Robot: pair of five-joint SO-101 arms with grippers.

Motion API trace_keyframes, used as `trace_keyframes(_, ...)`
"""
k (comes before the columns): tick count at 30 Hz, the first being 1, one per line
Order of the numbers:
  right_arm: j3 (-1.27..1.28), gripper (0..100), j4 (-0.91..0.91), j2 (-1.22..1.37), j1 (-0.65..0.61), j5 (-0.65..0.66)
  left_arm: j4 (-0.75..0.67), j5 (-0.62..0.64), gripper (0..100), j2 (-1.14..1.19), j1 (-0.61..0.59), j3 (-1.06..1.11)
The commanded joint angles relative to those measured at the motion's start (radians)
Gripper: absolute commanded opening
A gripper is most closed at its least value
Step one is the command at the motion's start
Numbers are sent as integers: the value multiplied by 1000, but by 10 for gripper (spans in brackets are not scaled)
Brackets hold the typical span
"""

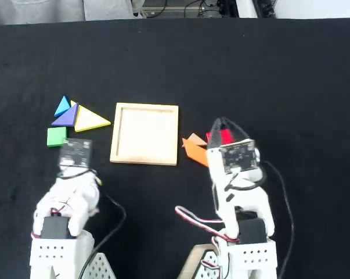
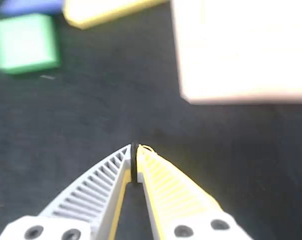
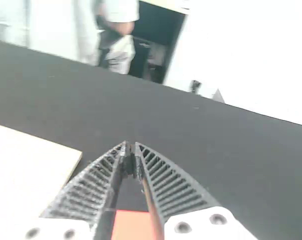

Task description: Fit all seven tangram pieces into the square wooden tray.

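Note:
The square wooden tray (image 1: 144, 133) lies with nothing in it; its corner shows in the left wrist view (image 2: 241, 50) and the right wrist view (image 3: 25, 165). To its left lie a yellow triangle (image 1: 91, 119), a purple triangle (image 1: 65, 118), a small blue triangle (image 1: 62, 106) and a green square (image 1: 56, 136). My left gripper (image 2: 135, 150) is shut and holds nothing, over bare cloth between the green square (image 2: 25, 42) and the tray. Orange pieces (image 1: 195, 149) and a red piece (image 1: 220, 138) lie right of the tray. My right gripper (image 3: 129, 149) is shut, its tips touching above the red piece (image 3: 131, 225).
Black cloth covers the table (image 1: 267, 75), with wide bare room at the back and on the right. Both arm bases (image 1: 61, 250) stand at the front edge, with cables (image 1: 192, 218) trailing beside the right one. Room clutter and a white wall show beyond the far edge.

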Motion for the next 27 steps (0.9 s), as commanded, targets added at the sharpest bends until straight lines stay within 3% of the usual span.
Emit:
trace_keyframes(1,-4,12,74,-85,-31,2,-164,-2,30,6,-222,10)
trace_keyframes(9,-4,13,184,-81,-31,0,-190,-15,30,6,-271,-56)
trace_keyframes(14,-4,13,233,-79,-31,3,-196,-192,30,6,-255,-125)
trace_keyframes(27,-4,13,287,-77,-31,8,-196,-118,30,25,-127,-527)
